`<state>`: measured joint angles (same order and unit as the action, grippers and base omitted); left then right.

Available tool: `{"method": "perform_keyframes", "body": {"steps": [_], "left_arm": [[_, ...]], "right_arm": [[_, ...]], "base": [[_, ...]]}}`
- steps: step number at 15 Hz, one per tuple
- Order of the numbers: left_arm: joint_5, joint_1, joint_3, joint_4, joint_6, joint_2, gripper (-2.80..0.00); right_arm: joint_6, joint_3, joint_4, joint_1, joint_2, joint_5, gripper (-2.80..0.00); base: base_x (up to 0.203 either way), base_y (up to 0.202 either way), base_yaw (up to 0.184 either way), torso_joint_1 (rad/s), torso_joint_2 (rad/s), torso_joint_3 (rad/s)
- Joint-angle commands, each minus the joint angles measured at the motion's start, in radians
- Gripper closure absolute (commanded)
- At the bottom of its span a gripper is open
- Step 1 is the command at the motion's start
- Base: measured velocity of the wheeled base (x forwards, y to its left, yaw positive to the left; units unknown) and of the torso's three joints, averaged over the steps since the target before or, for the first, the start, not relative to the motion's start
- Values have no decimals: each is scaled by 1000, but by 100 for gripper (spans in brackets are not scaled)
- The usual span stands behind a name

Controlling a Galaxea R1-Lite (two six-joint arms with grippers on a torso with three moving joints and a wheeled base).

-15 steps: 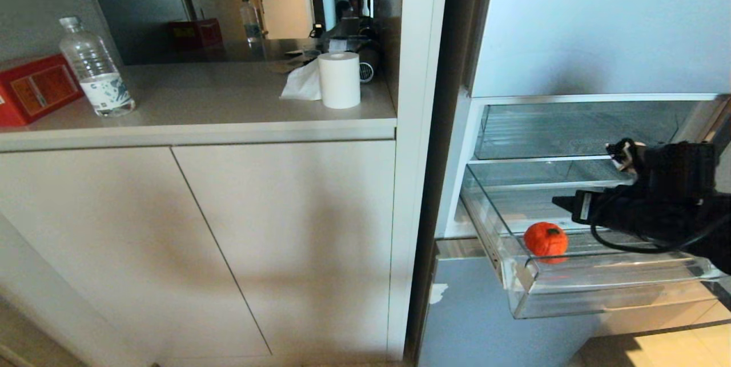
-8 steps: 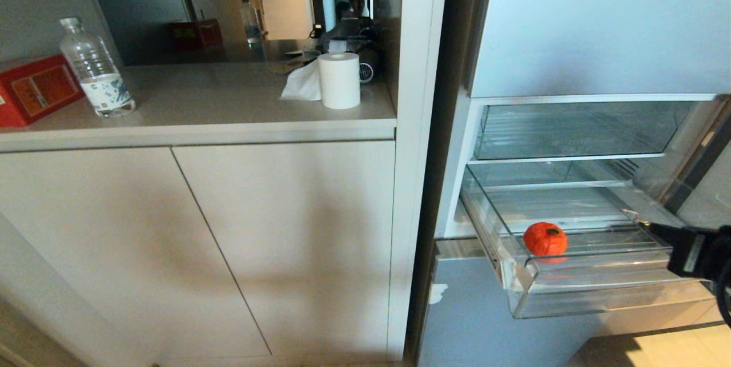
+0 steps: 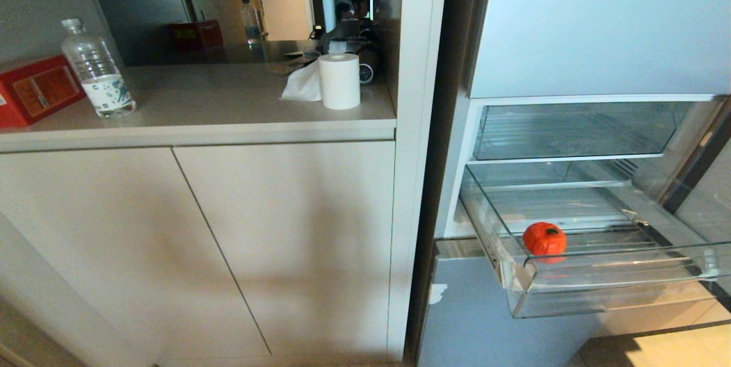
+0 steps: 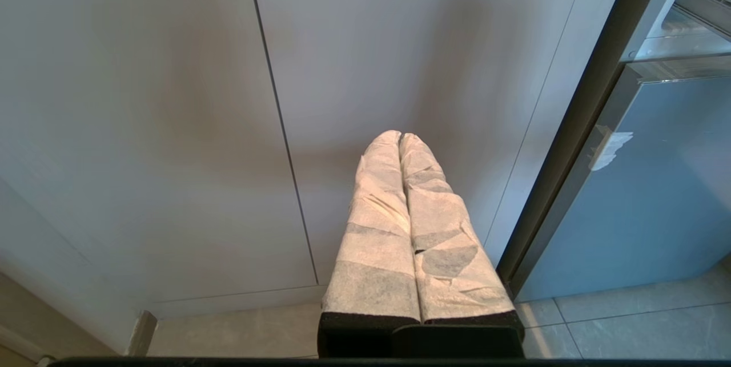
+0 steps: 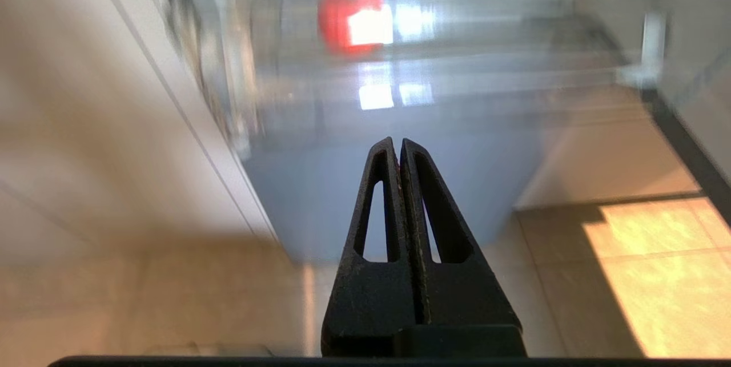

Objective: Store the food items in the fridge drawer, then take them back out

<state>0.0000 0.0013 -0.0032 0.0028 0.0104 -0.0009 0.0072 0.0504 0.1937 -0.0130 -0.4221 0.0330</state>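
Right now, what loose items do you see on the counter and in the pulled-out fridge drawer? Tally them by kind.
Red fruit in the fridge drawer: 1
Water bottle on the counter: 1
Red box: 1
Paper roll: 1
Loose tissue: 1
Total: 5

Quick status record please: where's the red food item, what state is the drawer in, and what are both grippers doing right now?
food item: red fruit lies in the fridge drawer, near its front left corner
fridge drawer: fridge drawer pulled out, open, nothing else seen in it
upper bin: clear bin above, pushed in
right gripper: right gripper shut, empty, outside the head view, low in front of the drawer
left gripper: left gripper shut, empty, parked facing the cabinet doors
counter: water bottle, red box, paper roll
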Motion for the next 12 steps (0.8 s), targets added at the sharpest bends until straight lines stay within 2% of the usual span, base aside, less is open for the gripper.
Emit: {"method": "perform_keyframes", "body": {"steps": [1,4,12], "left_arm": [[0,0,0,0,-1,1,0],[0,0,0,-1,-4,1,0],[0,0,-1,0,-4,1,0]], "right_arm": [[-12,-31,-159,3,275,-2,0],[-12,-44,-190,4,427,-5,0],[-2,-50,-195,5,422,-7,0]], "base": [[0,0,0,0,0,0],[0,0,0,0,0,0],[0,0,0,0,0,0]]}}
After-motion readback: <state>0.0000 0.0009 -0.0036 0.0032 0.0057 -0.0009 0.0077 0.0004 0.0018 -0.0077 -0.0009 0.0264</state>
